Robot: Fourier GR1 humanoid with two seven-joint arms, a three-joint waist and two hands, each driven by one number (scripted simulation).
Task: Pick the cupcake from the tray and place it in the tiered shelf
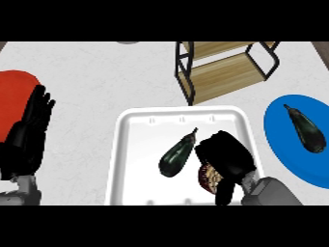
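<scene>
A white tray [140, 149] lies at the counter's centre. In its lower right part sits the cupcake [208, 176], brownish with a dark wrapper, mostly hidden under my right hand [225, 155], whose fingers and thumb curl round it. A dark green eggplant [178, 153] lies in the tray just left of that hand. The wooden tiered shelf [224, 72] with a black frame stands at the back, beyond the tray. My left hand [30, 126] rests open at the left edge, fingers up, over a red plate [3, 96].
A blue plate [316, 161] at the right carries a second eggplant [306, 128]. The red plate takes up the far left. A grey round object [128, 42] peeks in at the counter's back edge.
</scene>
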